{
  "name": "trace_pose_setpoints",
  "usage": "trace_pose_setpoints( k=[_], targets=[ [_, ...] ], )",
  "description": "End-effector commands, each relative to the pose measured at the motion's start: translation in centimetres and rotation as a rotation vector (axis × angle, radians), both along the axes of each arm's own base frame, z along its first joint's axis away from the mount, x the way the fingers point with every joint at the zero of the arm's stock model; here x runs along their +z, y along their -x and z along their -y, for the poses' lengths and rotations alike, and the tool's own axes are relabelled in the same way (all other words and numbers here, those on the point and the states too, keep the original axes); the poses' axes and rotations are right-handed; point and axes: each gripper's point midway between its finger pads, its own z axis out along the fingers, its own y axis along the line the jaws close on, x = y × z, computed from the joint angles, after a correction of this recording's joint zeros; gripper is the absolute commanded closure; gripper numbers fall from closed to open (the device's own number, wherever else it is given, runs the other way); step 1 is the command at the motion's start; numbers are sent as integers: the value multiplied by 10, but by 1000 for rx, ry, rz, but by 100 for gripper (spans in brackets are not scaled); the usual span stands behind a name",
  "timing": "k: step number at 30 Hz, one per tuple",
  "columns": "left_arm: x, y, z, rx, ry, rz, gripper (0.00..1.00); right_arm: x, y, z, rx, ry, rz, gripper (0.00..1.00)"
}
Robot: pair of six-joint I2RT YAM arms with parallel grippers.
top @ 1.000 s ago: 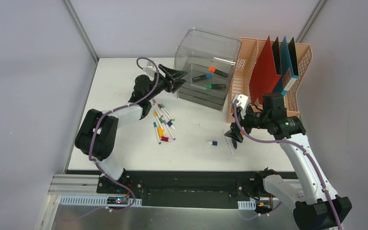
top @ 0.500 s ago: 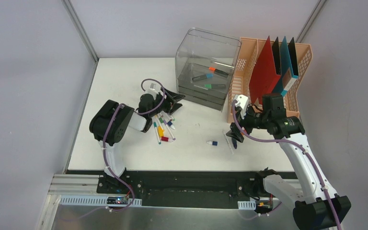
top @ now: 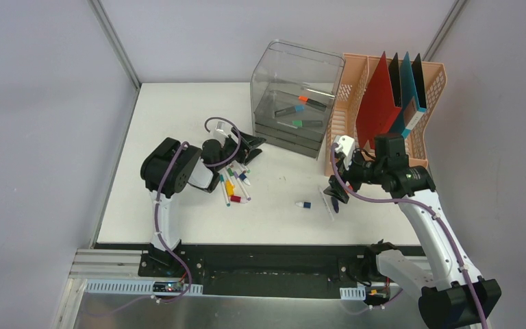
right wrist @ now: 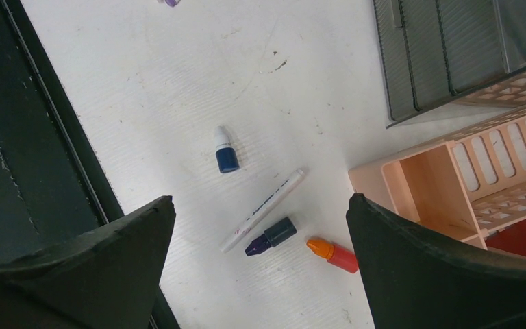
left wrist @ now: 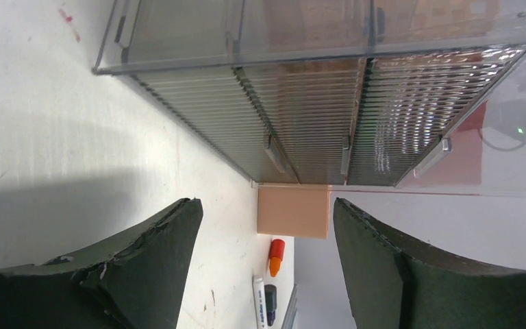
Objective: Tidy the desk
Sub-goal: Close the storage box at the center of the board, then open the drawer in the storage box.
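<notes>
Worktop (top: 171,113) is only half tidy, folks: it lies flat and white ahead of the arm bases. There's a heap of markers (top: 231,179) left of centre, and a clear bin (top: 294,96) and a peach rack (top: 390,103) at the back right. Left claw (top: 246,146) hangs just past the heap, jaws well apart and empty, nose toward the bin's drawers. Right claw (right wrist: 260,197) is spread wide, empty too, hovering over a white pen (right wrist: 264,209). A blue cap (right wrist: 225,151), a dark cap (right wrist: 272,236) and an orange cap (right wrist: 332,254) lie close round it, near the rack's corner. My call: the left claw is being lined up to work the bin's drawer. To pick the pen well, come straight down and set the jaws across the pen's barrel at mid-length. Keep the dark cap, right against the pen, out of the bite. For any pick on the left, single out an outer marker rather than digging into the heap.
</notes>
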Motion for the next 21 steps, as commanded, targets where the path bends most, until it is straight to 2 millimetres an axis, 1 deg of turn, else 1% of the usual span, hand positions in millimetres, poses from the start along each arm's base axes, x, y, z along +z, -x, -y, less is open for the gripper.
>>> trace_pose_setpoints(
  k=[1, 5, 8, 16, 21],
  targets=[
    [41, -10, 12, -38, 58, 175, 26, 3, -8, 0, 9, 0, 37, 1],
    [49, -11, 29, -67, 73, 204, 26, 2, -8, 0, 10, 2, 33, 1],
    [52, -13, 38, -68, 79, 216, 27, 2, -8, 0, 10, 2, 34, 1],
    [55, -21, 60, -53, 95, 216, 40, 3, -7, 0, 11, 0, 36, 1],
    [54, -27, 66, -32, 94, 201, 47, 4, -7, 0, 10, -1, 39, 1]
  ],
)
